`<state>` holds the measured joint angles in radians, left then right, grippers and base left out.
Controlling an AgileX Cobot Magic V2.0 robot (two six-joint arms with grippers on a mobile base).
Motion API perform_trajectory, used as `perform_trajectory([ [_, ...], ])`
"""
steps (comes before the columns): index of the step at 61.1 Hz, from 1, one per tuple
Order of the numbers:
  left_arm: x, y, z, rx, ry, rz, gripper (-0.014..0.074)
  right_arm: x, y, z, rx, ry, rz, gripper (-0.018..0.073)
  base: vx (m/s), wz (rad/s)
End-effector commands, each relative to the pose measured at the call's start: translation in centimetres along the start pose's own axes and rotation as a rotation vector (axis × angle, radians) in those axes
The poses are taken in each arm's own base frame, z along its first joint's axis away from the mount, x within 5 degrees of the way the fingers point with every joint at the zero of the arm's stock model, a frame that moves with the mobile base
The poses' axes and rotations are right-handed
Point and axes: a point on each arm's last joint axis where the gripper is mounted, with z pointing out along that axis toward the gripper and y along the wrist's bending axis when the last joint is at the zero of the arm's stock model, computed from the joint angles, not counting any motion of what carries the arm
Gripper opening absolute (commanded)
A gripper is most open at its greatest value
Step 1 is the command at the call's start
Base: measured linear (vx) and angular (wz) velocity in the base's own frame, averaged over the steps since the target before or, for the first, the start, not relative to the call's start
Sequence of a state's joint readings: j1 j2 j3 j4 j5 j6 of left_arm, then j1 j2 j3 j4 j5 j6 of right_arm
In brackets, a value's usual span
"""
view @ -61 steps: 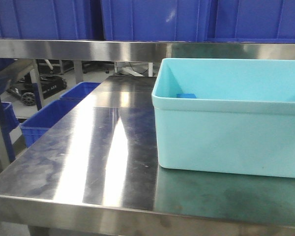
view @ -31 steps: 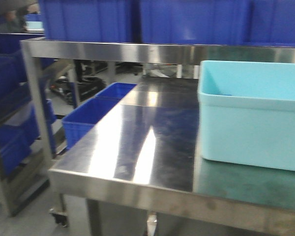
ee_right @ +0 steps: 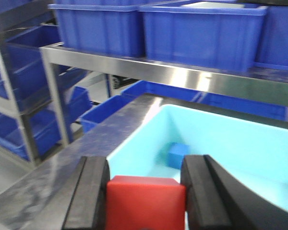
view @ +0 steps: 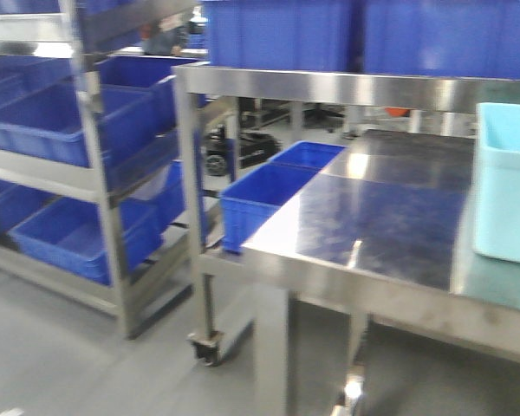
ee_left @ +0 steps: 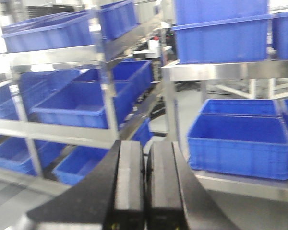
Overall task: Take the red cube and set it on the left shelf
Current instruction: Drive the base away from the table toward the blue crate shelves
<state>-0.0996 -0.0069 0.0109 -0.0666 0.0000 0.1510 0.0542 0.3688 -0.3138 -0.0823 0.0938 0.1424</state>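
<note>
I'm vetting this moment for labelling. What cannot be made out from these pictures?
Front view: the turquoise plastic tub is cut off by the right edge, and its wall hides its floor.
Right wrist view: the small red cube, clamped in the right gripper, runs off the bottom edge.
Front view: motion blur smears the stainless-steel rack with blue crates on the left, so no free spot can be picked out.

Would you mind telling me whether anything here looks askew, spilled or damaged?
Nothing stands out. The red cube sits squarely in the right gripper, and the turquoise tub stands upright on the steel table, with nothing spilled.
</note>
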Motion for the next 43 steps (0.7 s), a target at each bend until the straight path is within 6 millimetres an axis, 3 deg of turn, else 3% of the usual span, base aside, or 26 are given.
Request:
perform_trajectory([
  [1,0.04,0.03,0.09,-0.006,-0.053,0.001,0.0106,-1.82,0.14,-0.11,-0.010,-0.118,-0.007,0.0058,-0.13,0.56],
  [43,0.04,0.03,0.09,-0.006,-0.053,0.001,0.0106,-1.82,0.14,-0.11,-0.010,-0.118,-0.007,0.0058,-0.19,0.46],
])
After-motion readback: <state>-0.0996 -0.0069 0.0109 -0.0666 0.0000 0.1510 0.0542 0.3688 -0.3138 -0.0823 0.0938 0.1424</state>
